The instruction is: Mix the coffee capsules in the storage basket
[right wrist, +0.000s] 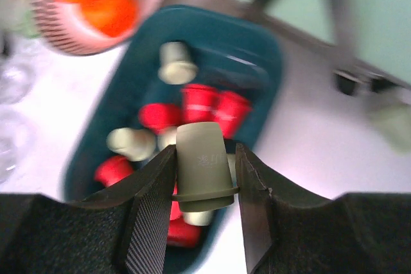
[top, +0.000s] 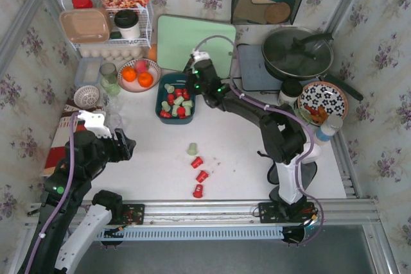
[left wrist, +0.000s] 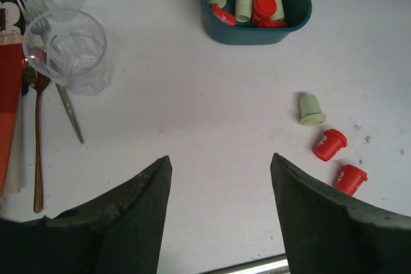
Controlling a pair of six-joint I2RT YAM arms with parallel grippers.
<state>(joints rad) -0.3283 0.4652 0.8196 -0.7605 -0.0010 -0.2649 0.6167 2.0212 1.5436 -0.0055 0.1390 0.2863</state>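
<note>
The dark teal storage basket (top: 159, 102) stands mid-table, holding several red and pale green coffee capsules (top: 177, 102). My right gripper (right wrist: 205, 158) hovers just above the basket (right wrist: 260, 52) and is shut on a pale green capsule (right wrist: 202, 165), held with its rim toward the wrist. Red capsules (right wrist: 200, 104) lie in the basket below it. On the bare table lie one green capsule (top: 192, 149) and three red ones (top: 200, 176). My left gripper (left wrist: 220, 165) is open above the table, empty, with the loose green capsule (left wrist: 311, 110) and two red ones (left wrist: 329, 144) to its right.
A bowl of oranges (top: 139, 74) sits left of the basket. Clear glasses (left wrist: 67, 49) and a spoon (left wrist: 37, 145) are at the left. A green cutting board (top: 186, 43), a lidded pan (top: 297, 52), a white wire rack (top: 106, 24) and a floral plate (top: 322, 101) line the back and right.
</note>
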